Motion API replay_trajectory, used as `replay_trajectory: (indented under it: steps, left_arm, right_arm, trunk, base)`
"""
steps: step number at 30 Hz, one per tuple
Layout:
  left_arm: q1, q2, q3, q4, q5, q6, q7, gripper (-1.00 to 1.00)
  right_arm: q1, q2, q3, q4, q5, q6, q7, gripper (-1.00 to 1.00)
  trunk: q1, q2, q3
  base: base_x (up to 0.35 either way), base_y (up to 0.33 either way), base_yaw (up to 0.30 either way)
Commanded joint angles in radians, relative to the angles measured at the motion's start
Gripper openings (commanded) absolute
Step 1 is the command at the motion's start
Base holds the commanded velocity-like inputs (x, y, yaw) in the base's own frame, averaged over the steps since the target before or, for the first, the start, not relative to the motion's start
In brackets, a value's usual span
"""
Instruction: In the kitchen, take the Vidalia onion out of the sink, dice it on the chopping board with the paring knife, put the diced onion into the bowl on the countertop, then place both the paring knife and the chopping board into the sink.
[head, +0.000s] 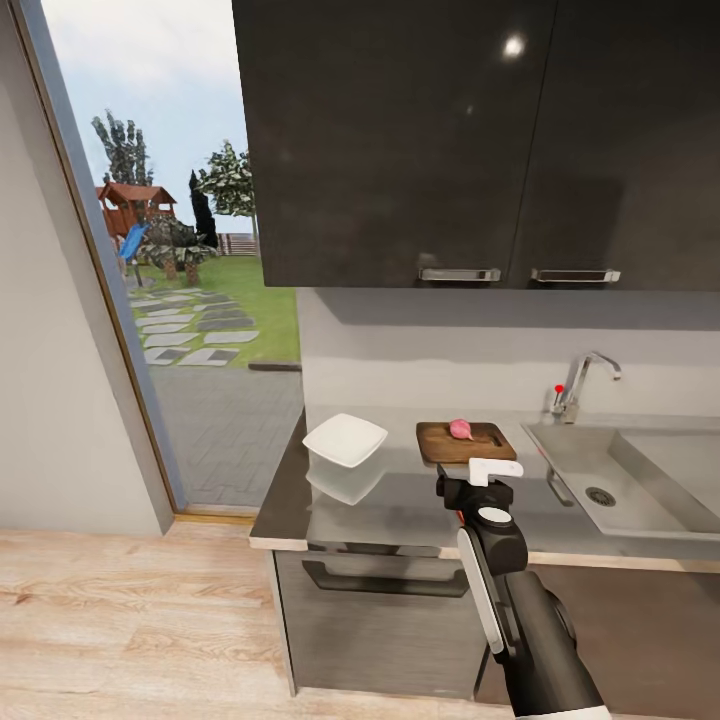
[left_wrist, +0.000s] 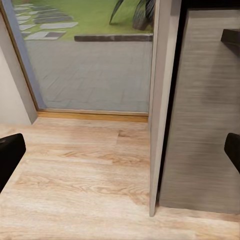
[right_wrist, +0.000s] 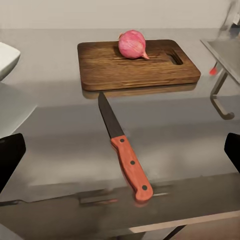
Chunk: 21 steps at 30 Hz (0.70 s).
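Rt pincer (right_wrist: 120, 150) open over red-handled paring knife (right_wrist: 125, 148); pink onion (right_wrist: 132, 44) on board (right_wrist: 135, 65).

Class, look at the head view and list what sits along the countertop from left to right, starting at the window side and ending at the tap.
bowl → chopping board with the Vidalia onion on it → sink → tap
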Motion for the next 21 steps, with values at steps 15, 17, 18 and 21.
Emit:
replay_trajectory:
  steps: [15, 17, 18, 21]
  left_arm:
    - [0.000, 0.002, -0.008, -0.002, 0.008, -0.001, 0.004, 1.00]
    - [0.000, 0.002, -0.008, -0.001, 0.007, -0.001, 0.004, 1.00]
    - [0.000, 0.002, -0.008, -0.001, 0.007, -0.001, 0.004, 1.00]
    - [0.000, 0.002, -0.008, -0.002, 0.007, -0.001, 0.004, 1.00]
  right_arm:
    - [0.000, 0.000, 0.002, -0.001, 0.007, 0.007, -0.002, 1.00]
    - [0.000, 0.000, 0.002, -0.001, 0.007, 0.007, -0.002, 1.00]
    - [0.000, 0.000, 0.002, -0.001, 0.007, 0.007, -0.002, 1.00]
    - [0.000, 0.000, 0.001, -0.001, 0.007, 0.007, -0.002, 1.00]
  trunk:
    - [0.000, -0.001, 0.000]
    - [0.000, -0.001, 0.000]
    - [0.000, -0.001, 0.000]
    - [0.000, -0.001, 0.000]
  base:
    - [0.000, 0.000, 0.000]
    - [0.000, 0.000, 0.000]
    - [0.000, 0.000, 0.000]
    - [0.000, 0.000, 0.000]
